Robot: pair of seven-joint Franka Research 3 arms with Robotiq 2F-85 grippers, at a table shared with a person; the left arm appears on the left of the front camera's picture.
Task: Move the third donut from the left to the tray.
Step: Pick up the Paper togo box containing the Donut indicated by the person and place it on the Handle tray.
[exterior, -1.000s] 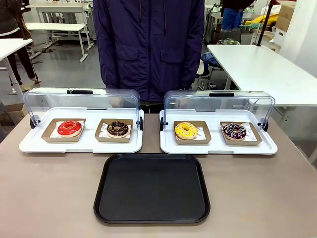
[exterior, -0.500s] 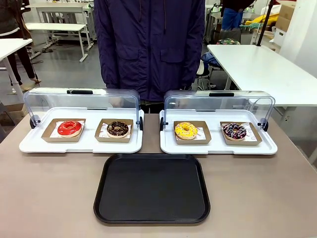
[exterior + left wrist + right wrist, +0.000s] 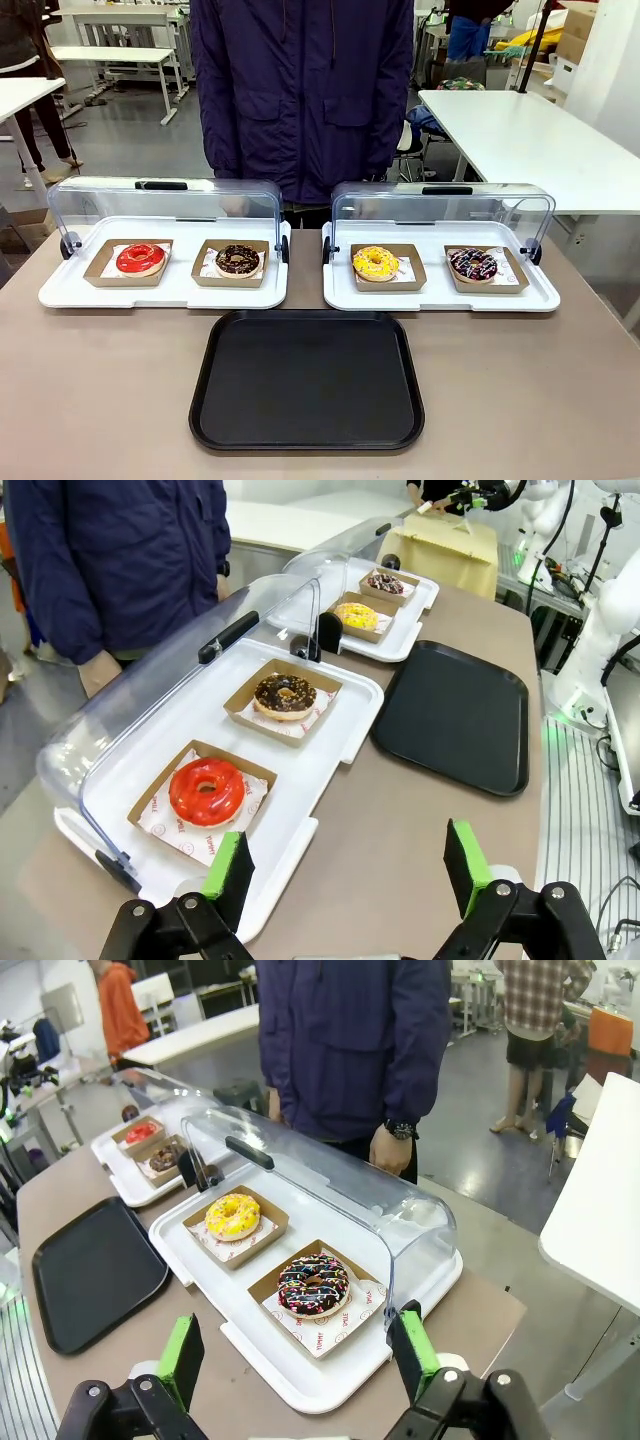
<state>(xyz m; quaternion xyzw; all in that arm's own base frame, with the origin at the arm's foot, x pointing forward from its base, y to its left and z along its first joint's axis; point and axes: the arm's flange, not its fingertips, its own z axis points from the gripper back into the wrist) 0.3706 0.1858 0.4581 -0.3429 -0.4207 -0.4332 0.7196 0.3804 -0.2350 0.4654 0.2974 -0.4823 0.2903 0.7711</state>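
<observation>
The yellow-iced donut (image 3: 375,263) rests in its brown cardboard holder on the right white tray, third from the left; it also shows as the yellow donut (image 3: 232,1215) and, far off, the yellow donut (image 3: 356,615). The black tray (image 3: 307,380) lies bare on the table's near middle, seen too as the black tray (image 3: 455,712) and the black tray (image 3: 90,1270). My left gripper (image 3: 346,870) hangs open above the table edge near the red donut. My right gripper (image 3: 297,1355) hangs open near the right white tray's corner. Neither holds anything.
A red donut (image 3: 140,258) and a chocolate donut (image 3: 238,259) sit on the left white tray (image 3: 60,290); a sprinkled chocolate donut (image 3: 473,264) shares the right white tray (image 3: 440,300). Both clear lids (image 3: 440,205) are swung back. A person (image 3: 300,90) stands behind the table.
</observation>
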